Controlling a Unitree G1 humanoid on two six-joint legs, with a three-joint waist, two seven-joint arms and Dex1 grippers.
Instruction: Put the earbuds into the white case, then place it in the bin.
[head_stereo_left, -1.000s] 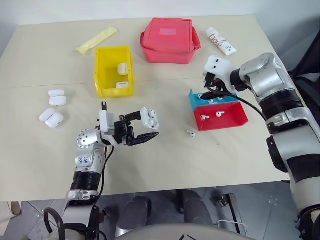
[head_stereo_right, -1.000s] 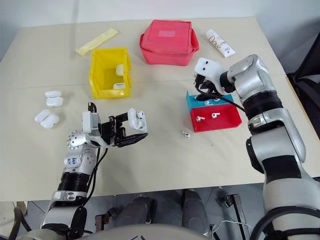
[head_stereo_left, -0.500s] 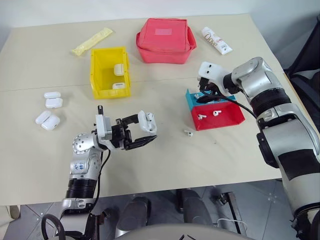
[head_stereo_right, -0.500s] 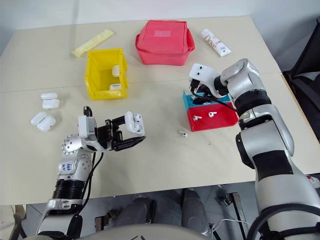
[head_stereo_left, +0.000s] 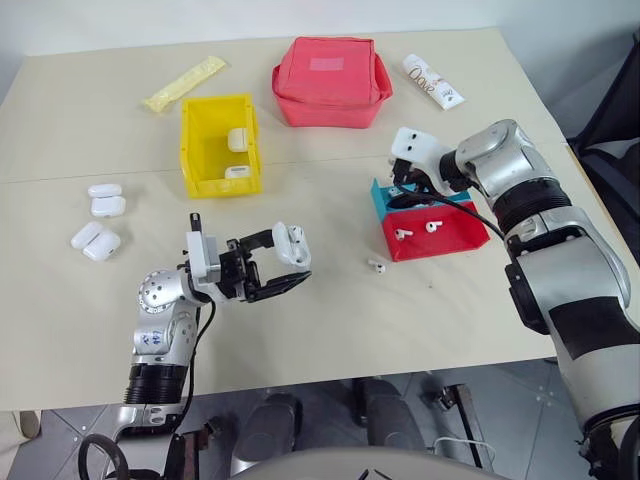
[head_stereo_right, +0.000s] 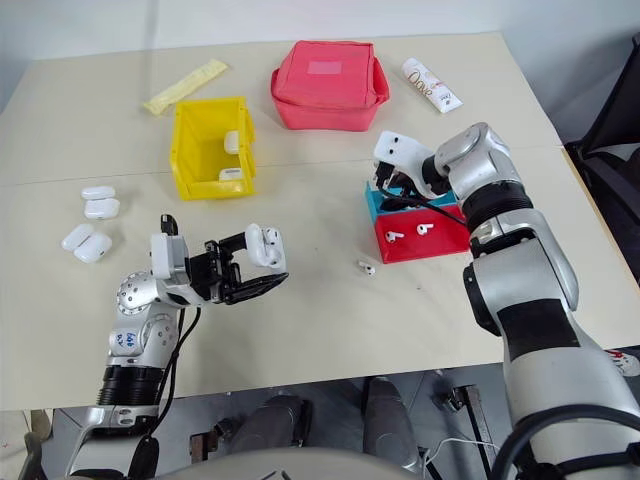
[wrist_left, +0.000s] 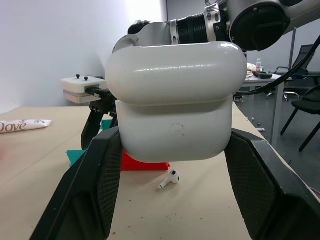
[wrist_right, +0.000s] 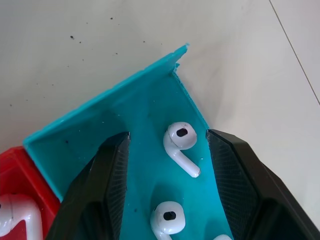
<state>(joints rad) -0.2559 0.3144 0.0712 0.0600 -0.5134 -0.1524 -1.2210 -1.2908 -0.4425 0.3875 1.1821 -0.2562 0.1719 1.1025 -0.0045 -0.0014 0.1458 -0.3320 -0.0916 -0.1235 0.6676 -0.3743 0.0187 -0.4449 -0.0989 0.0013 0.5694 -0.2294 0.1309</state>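
My left gripper (head_stereo_left: 283, 262) is shut on a white case (head_stereo_left: 291, 243), held upright above the table's front middle; from the left wrist the case (wrist_left: 175, 105) sits between both black fingers (wrist_left: 95, 190). My right gripper (head_stereo_left: 408, 188) hangs open over the blue tray (head_stereo_left: 383, 196). In the right wrist view its fingers (wrist_right: 95, 195) stand on either side of an earbud (wrist_right: 179, 145) lying in that tray, with another earbud (wrist_right: 167, 220) nearer. Two earbuds (head_stereo_left: 402, 234) lie in the red tray (head_stereo_left: 455, 238), and one earbud (head_stereo_left: 378, 266) lies loose on the table. The yellow bin (head_stereo_left: 190, 140) stands at the back left.
Two white cases (head_stereo_left: 238, 140) lie inside the bin. Two more white cases (head_stereo_left: 100, 205) lie at the left. A red pouch (head_stereo_left: 330, 80), a white tube (head_stereo_left: 432, 82) and a yellow packet (head_stereo_left: 188, 82) lie along the back.
The camera view has shifted. Both grippers stay about where they were, the left one still holding the case and the right one over the blue tray.
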